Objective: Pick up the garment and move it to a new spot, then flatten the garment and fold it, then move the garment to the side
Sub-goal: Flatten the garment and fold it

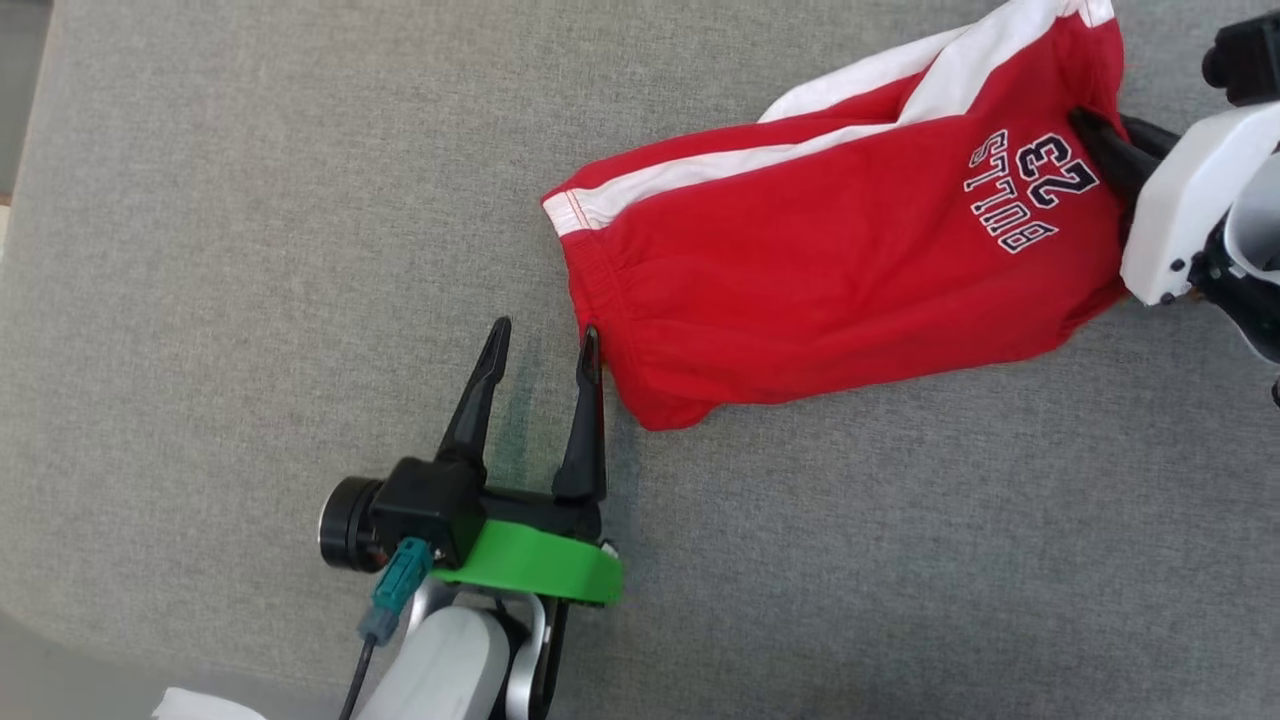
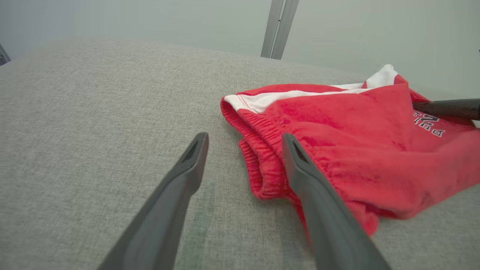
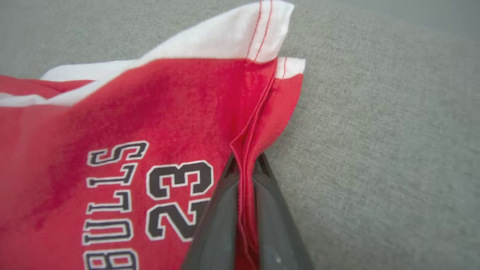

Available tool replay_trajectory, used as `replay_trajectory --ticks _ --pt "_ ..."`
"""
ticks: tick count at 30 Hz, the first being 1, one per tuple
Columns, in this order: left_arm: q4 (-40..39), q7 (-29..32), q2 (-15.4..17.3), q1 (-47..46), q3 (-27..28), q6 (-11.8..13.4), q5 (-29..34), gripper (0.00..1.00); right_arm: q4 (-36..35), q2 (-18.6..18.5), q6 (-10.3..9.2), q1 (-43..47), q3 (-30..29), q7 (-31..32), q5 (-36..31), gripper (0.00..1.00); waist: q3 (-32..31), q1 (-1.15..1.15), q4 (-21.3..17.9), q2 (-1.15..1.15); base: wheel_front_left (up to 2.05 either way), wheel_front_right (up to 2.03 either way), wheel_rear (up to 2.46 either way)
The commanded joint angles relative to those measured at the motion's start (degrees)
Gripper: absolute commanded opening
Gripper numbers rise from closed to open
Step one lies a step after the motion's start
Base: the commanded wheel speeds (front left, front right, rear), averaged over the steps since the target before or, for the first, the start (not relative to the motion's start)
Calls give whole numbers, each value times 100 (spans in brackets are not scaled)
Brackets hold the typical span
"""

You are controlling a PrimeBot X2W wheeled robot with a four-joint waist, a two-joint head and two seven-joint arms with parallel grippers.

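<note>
A flat grey cloth top [image 1: 250, 250], wide and plain. On it, crumpled red shorts [image 1: 800, 270] with white stripes and "BULLS 23" in dark letters.

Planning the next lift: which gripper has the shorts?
The right gripper, jaws shut on the shorts at the hem by the print; the left gripper stands open beside the waistband, gripping nothing.
</note>
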Motion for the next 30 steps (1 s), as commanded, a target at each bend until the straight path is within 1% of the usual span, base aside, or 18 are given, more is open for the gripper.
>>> replay_trajectory --ticks 1,4,8,12,14,15,17,20,22,23,26,29,30 --pt "51 -17 8 195 83 -58 94 100 102 -41 -11 261 -205 84 78 0 -370 0 -308 0 0 0 0" --pt "161 -16 14 506 264 -147 255 100 201 -27 -11 565 -731 149 223 0 -721 0 -557 0 0 0 0" --pt "183 -17 74 855 460 -270 434 100 434 -98 -10 938 -1493 303 335 0 -1010 0 -777 0 0 0 0" --pt "179 -17 83 1057 575 -391 565 100 740 -201 -9 1101 -2327 442 296 0 -1093 0 -832 0 0 0 0" --pt "183 -17 65 1138 590 -434 567 100 775 -184 -5 1075 -2646 454 227 0 -1134 0 -820 0 0 0 0" --pt "187 -17 54 1172 595 -451 557 100 705 -92 -5 1033 -2766 515 236 0 -1158 0 -818 0 0 0 0" --pt "207 -17 35 1228 590 -468 514 100 441 104 -5 982 -2796 692 298 0 -1207 0 -835 0 0 0 0" --pt "246 -17 21 1300 542 -484 457 100 -125 442 -5 1021 -2571 1087 320 0 -1266 0 -877 0 0 0 0" --pt "294 -17 13 1308 483 -496 426 100 -508 752 -5 1051 -2353 1330 183 0 -1269 0 -900 0 0 0 0" --pt "319 -17 11 1294 453 -485 425 100 -652 995 -5 1049 -2262 1433 114 0 -1260 0 -910 0 0 0 0" --pt "355 -17 9 1160 333 -442 383 100 -826 1592 -5 962 -2054 1610 -234 0 -1193 0 -890 0 0 0 0" --pt "426 -17 10 963 178 -444 285 100 -687 2174 -5 845 -1923 1581 -694 0 -1126 0 -759 0 0 0 0" --pt "439 -17 10 911 153 -447 257 100 -611 2301 -5 807 -1903 1537 -833 0 -1110 0 -705 0 0 0 0"
